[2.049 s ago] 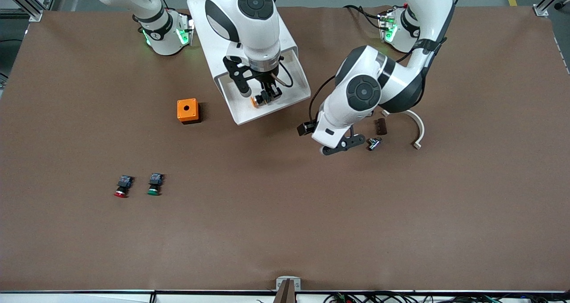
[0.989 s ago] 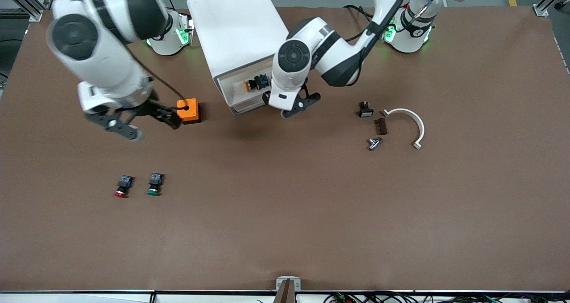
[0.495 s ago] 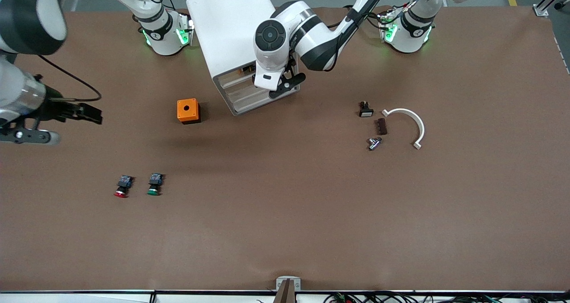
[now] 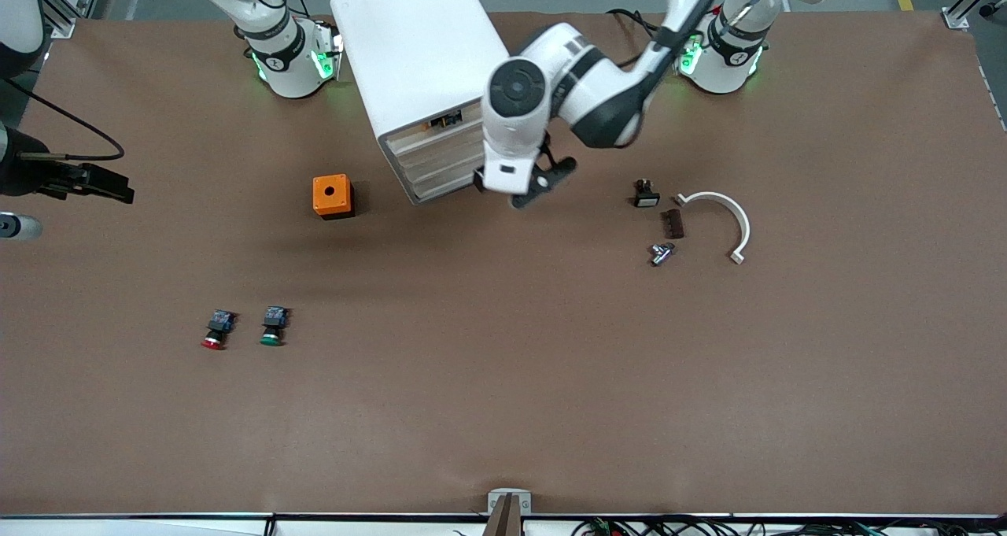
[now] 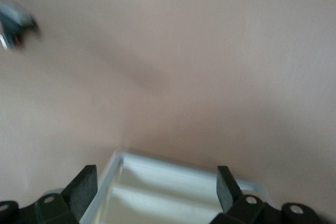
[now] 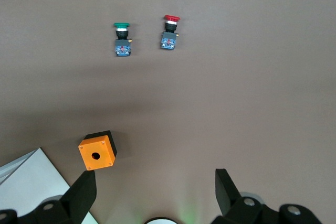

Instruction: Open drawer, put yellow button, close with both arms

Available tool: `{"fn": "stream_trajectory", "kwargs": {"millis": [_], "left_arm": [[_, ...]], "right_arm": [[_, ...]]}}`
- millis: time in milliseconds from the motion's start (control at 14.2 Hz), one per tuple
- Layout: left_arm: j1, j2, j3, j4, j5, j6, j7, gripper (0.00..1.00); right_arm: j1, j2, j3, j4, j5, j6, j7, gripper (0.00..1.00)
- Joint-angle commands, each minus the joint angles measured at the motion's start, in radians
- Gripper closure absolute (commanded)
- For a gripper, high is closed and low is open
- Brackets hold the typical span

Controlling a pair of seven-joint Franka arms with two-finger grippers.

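- Left gripper (image 4: 525, 187) hanging just in front of the white cabinet (image 4: 421, 48), at its corner toward the left arm's end, fingers (image 5: 84, 184) spread wide with nothing between them
- Top drawer (image 4: 440, 125) pushed almost shut, only a narrow slit showing along its upper edge
- Yellow button (image 4: 448, 118) glimpsed through that slit as a speck of orange and dark body, inside the top drawer; little else of it visible
- Right gripper (image 6: 152, 192) raised high over the table's edge at the right arm's end, fingers (image 6: 81, 192) spread apart and empty
- Orange box (image 4: 331, 196) with a round hole on top, beside the cabinet toward the right arm's end
- Red button (image 4: 214, 330) and green button (image 4: 272, 326) lying side by side, nearer the front edge, apart from each other
- Small black switch (image 4: 645, 194), brown block (image 4: 673, 223), silver part (image 4: 661, 253) and white curved bracket (image 4: 725, 219) clustered toward the left arm's end
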Motion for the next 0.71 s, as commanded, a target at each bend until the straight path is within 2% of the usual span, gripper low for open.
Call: {"fn": "stream_trajectory", "kwargs": {"millis": [0,212,636], "left_arm": [[0.151,-0.072,-0.007,-0.005,0.065,-0.029,0.106,0.00],[0.325,-0.138,-0.008,0.007,0.109,-0.070,0.258,0.00],[0.563,-0.286,-0.007,0.032,0.174,-0.233,0.691,0.00]], "right_arm": [[-0.002,0.012,0.017,0.043,0.012,-0.006,0.002,0.00],[0.018,0.024,0.017,0.070,0.038,-0.009,-0.004,0.00],[0.044,0.017,0.020,0.084,0.053,-0.025,0.002,0.00]]}}
